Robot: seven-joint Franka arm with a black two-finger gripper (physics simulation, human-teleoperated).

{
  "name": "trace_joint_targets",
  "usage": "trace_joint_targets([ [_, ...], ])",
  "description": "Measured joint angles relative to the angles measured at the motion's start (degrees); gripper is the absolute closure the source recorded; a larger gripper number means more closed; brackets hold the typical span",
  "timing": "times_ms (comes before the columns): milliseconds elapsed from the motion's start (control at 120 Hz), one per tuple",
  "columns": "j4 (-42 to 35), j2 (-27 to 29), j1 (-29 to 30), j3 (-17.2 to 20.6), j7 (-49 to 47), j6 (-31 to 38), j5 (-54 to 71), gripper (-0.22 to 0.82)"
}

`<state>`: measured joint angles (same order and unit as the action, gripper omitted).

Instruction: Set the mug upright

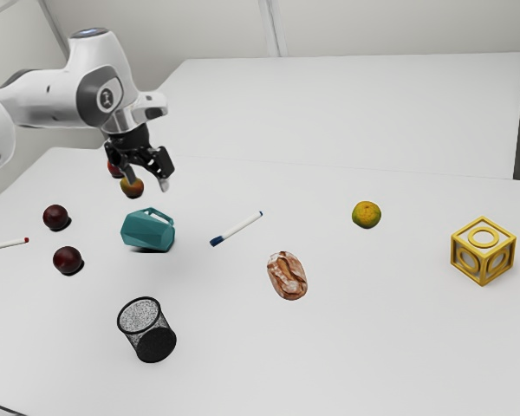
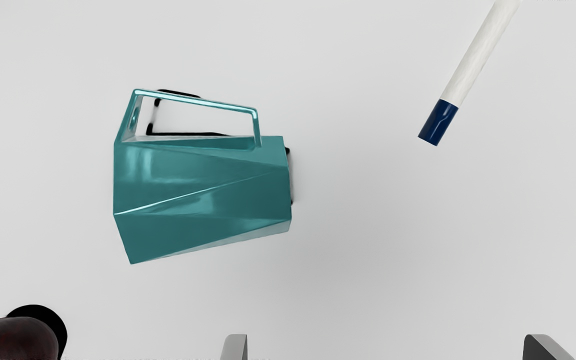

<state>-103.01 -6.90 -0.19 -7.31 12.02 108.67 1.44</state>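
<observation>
A teal faceted mug (image 1: 147, 232) lies on its side on the white table, with its angular handle toward the exterior view's upper right. In the wrist view the mug (image 2: 200, 185) shows its side and its handle, and its opening cannot be made out. My gripper (image 1: 147, 180) hangs in the air above the table near the mug, not touching it. In the wrist view the gripper (image 2: 385, 347) has its two fingertips wide apart with nothing between them.
A blue-capped marker (image 1: 236, 229) lies beside the mug. Dark round fruits (image 1: 68, 260) are at the exterior view's left, and a reddish fruit (image 1: 132, 187) lies behind the mug. A black mesh cup (image 1: 147, 329), a brown pastry-like item (image 1: 287, 276), an orange (image 1: 367, 214) and a yellow cube (image 1: 483, 251) stand around.
</observation>
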Motion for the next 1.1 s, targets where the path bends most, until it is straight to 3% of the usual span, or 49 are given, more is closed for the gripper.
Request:
trace_joint_targets([
  [117,-0.4,0.4,-0.2,-0.7,0.0,0.2,-0.7,0.0],
  [192,-0.1,-0.5,3.6,-0.8,1.5,0.1,-2.6,0.0],
  [358,7.2,-9.4,11.6,-0.9,7.9,-2.2,-7.3,0.0],
  [625,18.4,-22.3,21.5,-0.9,20.0,-13.0,-16.9,0.0],
  [850,23.6,-27.4,24.7,-0.9,27.6,-21.4,-28.5,0.0],
  [1100,25.7,-31.1,25.2,-0.4,32.8,-25.0,-37.5,0.0],
])
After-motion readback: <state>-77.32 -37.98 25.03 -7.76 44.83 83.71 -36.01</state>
